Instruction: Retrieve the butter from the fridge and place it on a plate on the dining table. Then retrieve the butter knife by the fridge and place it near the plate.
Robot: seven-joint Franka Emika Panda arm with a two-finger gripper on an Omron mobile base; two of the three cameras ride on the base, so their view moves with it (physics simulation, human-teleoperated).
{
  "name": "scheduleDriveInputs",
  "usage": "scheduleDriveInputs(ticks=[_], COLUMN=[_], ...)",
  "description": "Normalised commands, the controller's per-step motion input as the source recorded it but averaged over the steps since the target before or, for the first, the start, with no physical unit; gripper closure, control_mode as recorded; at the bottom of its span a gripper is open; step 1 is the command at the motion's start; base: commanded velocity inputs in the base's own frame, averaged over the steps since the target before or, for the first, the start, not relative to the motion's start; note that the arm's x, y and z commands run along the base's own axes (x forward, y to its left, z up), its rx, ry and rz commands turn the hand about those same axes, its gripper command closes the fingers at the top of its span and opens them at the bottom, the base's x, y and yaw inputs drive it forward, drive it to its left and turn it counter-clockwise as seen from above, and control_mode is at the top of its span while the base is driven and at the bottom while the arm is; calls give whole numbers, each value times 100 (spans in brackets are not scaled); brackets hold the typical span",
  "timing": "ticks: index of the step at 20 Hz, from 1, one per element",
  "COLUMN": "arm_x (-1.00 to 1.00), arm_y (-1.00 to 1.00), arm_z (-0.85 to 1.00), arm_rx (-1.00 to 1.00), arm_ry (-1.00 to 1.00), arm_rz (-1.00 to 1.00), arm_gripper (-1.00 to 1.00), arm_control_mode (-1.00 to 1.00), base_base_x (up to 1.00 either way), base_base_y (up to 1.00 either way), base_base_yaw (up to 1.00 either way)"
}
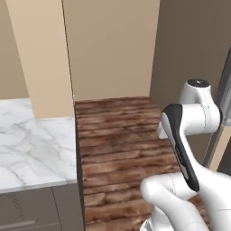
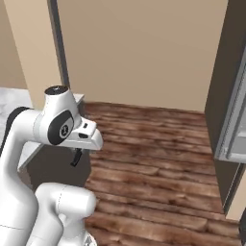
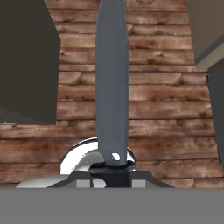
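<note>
A long grey butter knife [image 3: 112, 78] runs straight up the hand view from between my fingertips, over the wooden floor. My gripper [image 3: 111, 168] is shut on its handle end. In the right base view the gripper [image 2: 77, 157] hangs low under the white wrist, pointing down at the floor. The grey fridge [image 1: 224, 90] stands at the right edge, and its side and door edge [image 2: 230, 120] also show in the right base view. The butter, the plate and the dining table are out of view.
A white marble-topped counter [image 1: 31, 144] with grey cabinet fronts stands at the left. A beige pillar [image 1: 45, 54] and beige walls close off the back. Brown plank floor [image 1: 117, 149] runs between counter and fridge.
</note>
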Motion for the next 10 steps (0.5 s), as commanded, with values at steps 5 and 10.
scheduleDriveInputs(ticks=[5,10], arm_x=[0,0], arm_y=[0,0], arm_z=[0,0], arm_rx=[0,0], arm_ry=[0,0], arm_rz=[0,0], arm_gripper=[100,100], arm_control_mode=[100,100], base_base_x=[100,100], base_base_y=[-5,0], base_base_yaw=[-3,0])
